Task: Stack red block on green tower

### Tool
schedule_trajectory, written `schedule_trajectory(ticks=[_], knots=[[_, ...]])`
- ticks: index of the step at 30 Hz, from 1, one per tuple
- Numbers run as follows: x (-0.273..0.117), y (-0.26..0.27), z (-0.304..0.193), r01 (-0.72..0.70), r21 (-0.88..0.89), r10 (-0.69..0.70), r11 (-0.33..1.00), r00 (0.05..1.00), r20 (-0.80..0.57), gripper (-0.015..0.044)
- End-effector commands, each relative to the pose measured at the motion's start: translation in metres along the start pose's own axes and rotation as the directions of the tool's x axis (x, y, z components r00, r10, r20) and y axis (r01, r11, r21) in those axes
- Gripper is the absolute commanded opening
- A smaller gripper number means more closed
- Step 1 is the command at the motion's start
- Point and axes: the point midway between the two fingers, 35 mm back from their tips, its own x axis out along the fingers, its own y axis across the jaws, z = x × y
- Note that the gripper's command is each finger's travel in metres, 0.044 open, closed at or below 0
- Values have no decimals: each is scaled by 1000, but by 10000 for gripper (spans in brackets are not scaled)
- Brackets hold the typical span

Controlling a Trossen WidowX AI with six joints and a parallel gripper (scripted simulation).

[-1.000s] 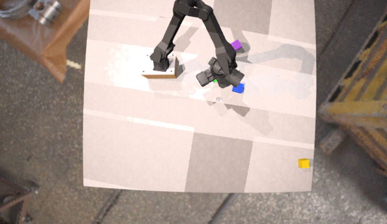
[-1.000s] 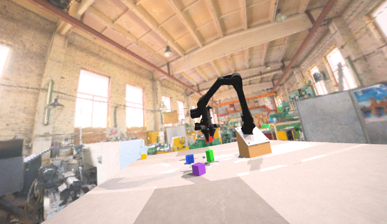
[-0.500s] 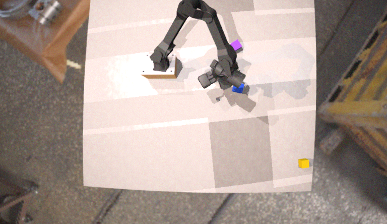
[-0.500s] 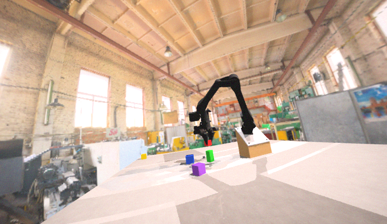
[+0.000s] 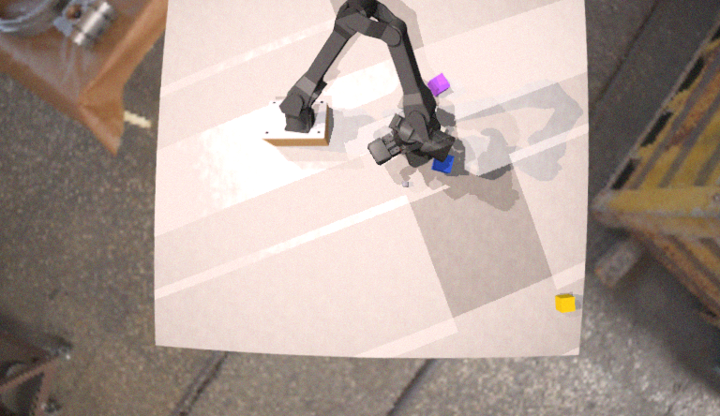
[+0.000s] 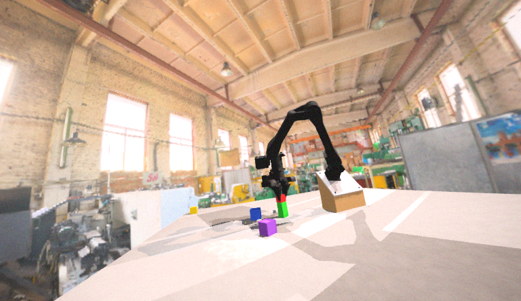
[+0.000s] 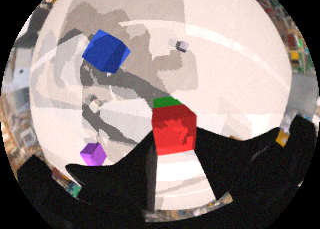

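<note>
Our jaws are clamped on the red block [image 7: 174, 131], which sits directly above the green tower [image 6: 282, 209], seemingly touching its top. Beside the tower on the worktop [image 5: 318, 284] we see the blue block [image 6: 255, 213] and purple block [image 6: 267, 226] nearby.

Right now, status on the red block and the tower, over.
Gripper shut on red block. Block low over green tower, contact not confirmed. Blue block and purple block close by, apart from tower.
</note>
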Motion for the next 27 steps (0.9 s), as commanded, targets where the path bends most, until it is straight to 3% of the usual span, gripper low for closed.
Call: schedule_trajectory(ticks=[1,23,27], knots=[[2,0,-1,-4,6,4,1000,1000,-4,0],[0,0,-1,-4,6,4,1000,1000,-4,0],[2,-1,-1,1,2,-1,1000,1000,-2,105]])
